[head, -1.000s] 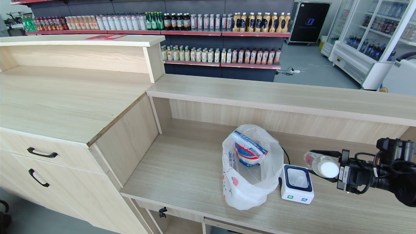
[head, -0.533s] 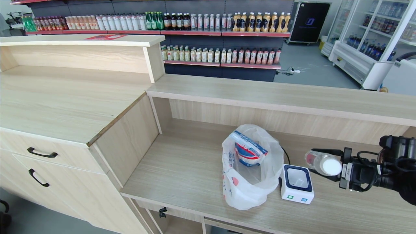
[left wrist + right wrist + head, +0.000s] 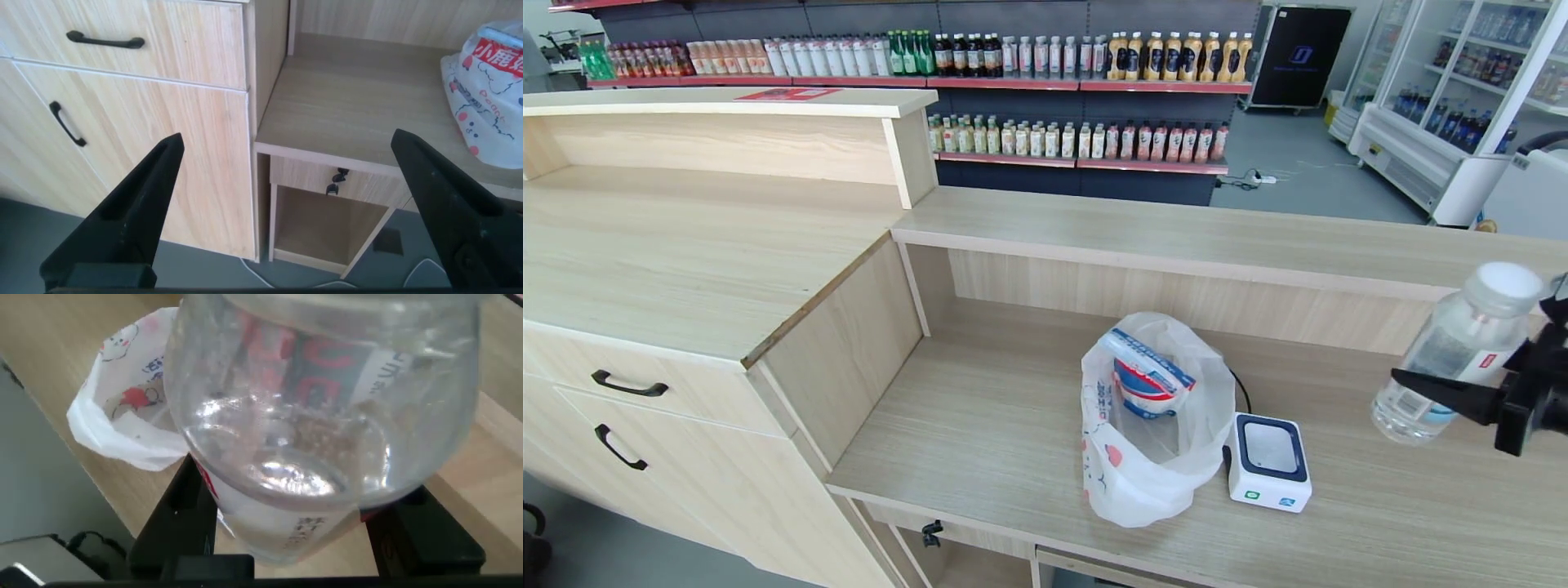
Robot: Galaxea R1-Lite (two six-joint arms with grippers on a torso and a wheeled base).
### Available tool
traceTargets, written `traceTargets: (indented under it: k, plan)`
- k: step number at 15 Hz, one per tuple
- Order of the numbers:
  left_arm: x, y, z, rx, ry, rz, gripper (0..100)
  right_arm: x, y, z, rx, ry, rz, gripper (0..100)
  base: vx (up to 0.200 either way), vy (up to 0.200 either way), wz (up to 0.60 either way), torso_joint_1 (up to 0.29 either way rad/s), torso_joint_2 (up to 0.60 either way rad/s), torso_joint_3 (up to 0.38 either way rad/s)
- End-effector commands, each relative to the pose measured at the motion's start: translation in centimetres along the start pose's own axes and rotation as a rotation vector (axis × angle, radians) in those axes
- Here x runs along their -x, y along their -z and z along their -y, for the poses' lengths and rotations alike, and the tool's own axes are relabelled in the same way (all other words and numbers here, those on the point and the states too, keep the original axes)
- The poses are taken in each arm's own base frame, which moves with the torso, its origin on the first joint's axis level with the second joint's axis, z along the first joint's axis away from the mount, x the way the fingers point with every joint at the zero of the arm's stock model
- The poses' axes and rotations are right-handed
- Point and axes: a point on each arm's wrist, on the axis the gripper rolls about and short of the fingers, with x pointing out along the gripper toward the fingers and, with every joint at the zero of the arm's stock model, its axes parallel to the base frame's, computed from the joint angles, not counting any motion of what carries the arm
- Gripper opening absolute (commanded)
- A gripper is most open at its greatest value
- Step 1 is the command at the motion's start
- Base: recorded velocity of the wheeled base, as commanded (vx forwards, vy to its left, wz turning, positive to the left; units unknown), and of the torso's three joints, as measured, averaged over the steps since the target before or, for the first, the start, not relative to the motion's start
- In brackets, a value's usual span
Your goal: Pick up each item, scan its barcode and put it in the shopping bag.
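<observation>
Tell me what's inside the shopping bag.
A blue, white and red packet leans inside the bag. Anything beneath it is hidden by the packet and the bag's printed wall.

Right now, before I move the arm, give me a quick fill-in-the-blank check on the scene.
The clear plastic water bottle with a white cap is held in the ___ arm's fingers.
The blue-and-red packet lies ___ the white plastic shopping bag.
The left arm's fingers stand ___ .
Missing: right; inside; open.

Clear white-capped bottle tilts aloft right of scanner and shopping bag.
</observation>
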Motion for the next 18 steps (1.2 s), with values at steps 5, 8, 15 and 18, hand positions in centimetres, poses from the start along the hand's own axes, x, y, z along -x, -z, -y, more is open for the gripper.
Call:
traceTargets:
  k: [5,8,15,18]
  plan:
    - [0.0,0.0,0.0,0.000,0.000,0.001,100,4.7,-2.2,-3.7,-0.086,0.255,0.006,0,0.000,0.000,0.00,0.000,0.00,0.000]
    - [0.0,0.0,0.0,-0.001,0.000,0.001,100,3.3,-2.9,-5.0,-0.193,0.269,-0.007,0,0.000,0.000,0.60,0.002,0.00,0.001]
    - [0.0,0.0,0.0,-0.001,0.000,0.001,100,-3.3,-0.4,-6.2,-0.245,0.153,-0.192,0,0.000,0.000,0.17,0.001,0.00,0.001]
    - [0.0,0.0,0.0,0.000,0.000,0.001,100,-5.7,1.7,-5.2,-0.275,0.167,-0.254,0,0.000,0.000,0.00,0.000,0.00,0.000]
